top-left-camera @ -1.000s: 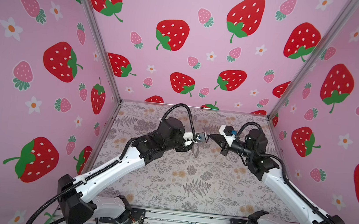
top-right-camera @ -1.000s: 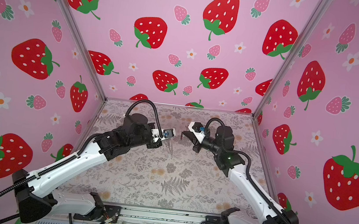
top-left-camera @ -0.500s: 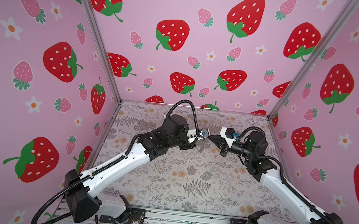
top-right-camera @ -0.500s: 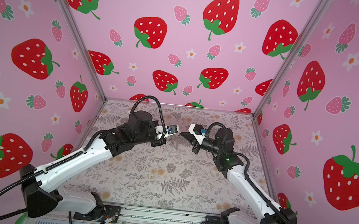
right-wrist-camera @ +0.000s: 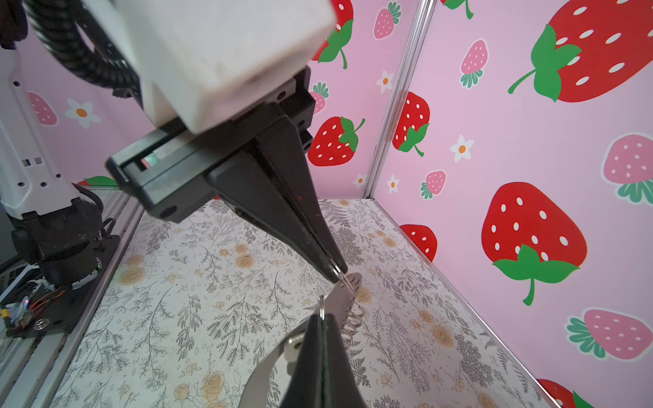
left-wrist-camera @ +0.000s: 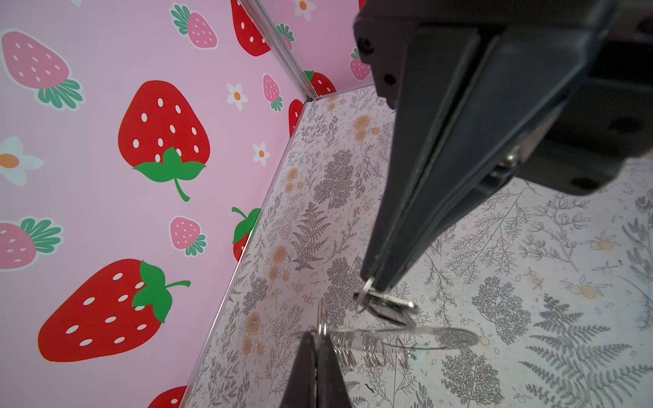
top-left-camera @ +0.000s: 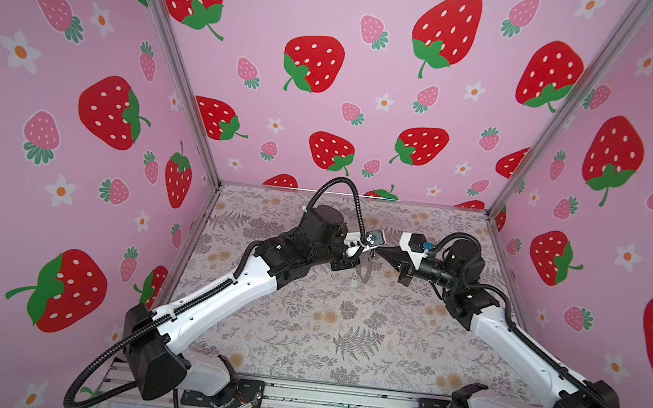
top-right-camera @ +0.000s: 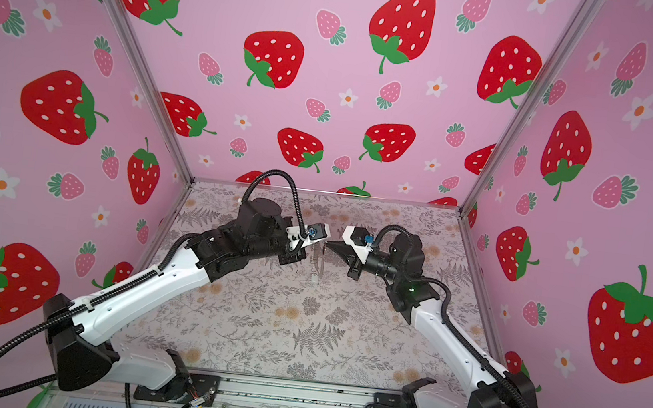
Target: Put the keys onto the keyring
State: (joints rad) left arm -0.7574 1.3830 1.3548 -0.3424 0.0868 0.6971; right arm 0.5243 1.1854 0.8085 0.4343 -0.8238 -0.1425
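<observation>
In both top views the two meeting tips hide the small parts, and even the wrist views leave it unclear which ring (left-wrist-camera: pixel 387 309) this is. The left gripper (left-wrist-camera: pixel 317 335) is closed on an end ring of the keyring (left-wrist-camera: pixel 424 333), held above the desk (left-wrist-camera: pixel 530 247); the right gripper (left-wrist-camera: pixel 374 285) is clamped on a metal ring, just beside the plate. Versus one second ago, the left arm reaches farther in and the tips are closer.

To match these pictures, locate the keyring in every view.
Top view: keyring hangs beside the right gripper.
Top view: keyring beside that gripper.
Left wrist: flat plate beside the right gripper.
Right wrist: keyring just past the right gripper.
Landmark: the right gripper, visible in all four.
</observation>
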